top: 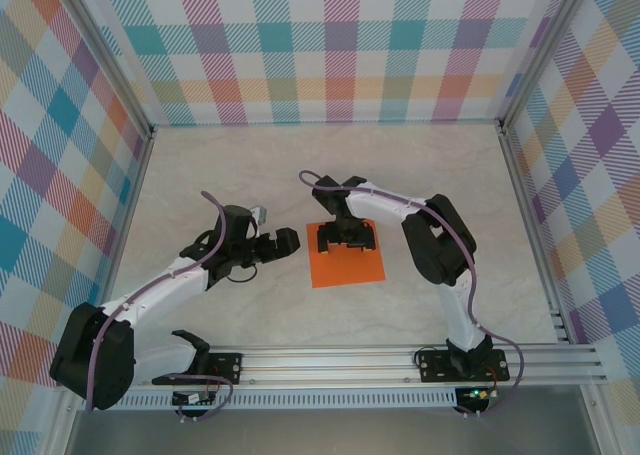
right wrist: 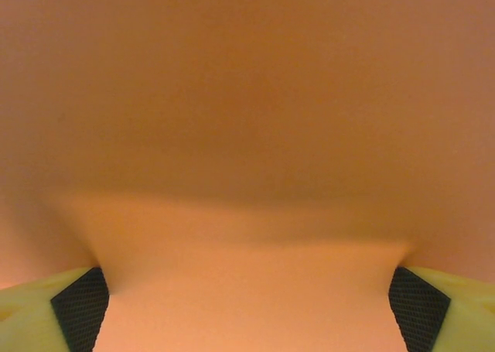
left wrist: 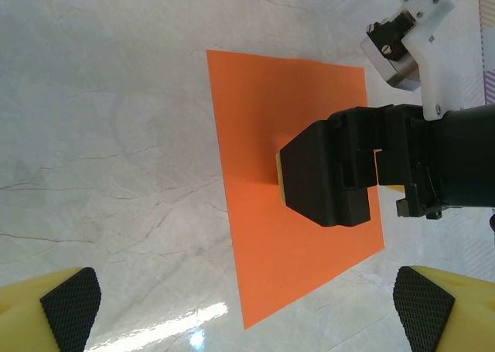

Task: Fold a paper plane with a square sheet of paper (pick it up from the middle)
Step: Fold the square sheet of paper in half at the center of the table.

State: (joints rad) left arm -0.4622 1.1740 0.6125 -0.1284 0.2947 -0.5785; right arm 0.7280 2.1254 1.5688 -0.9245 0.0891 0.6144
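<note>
On the table (top: pixel 230 165), your sheet (top: pixel 345 272) lies flat and unfolded, so every crease is ahead of you. The right gripper (top: pixel 347 243) sits on the sheet's middle, jaws spread, nothing pinched; the left gripper (top: pixel 290 243) hovers just left of the sheet, spread wide too. Your left wrist view shows the whole uncreased square; the right wrist view gives the parted pads (right wrist: pixel 77 307) close against orange, where contact is hard to judge.
</note>
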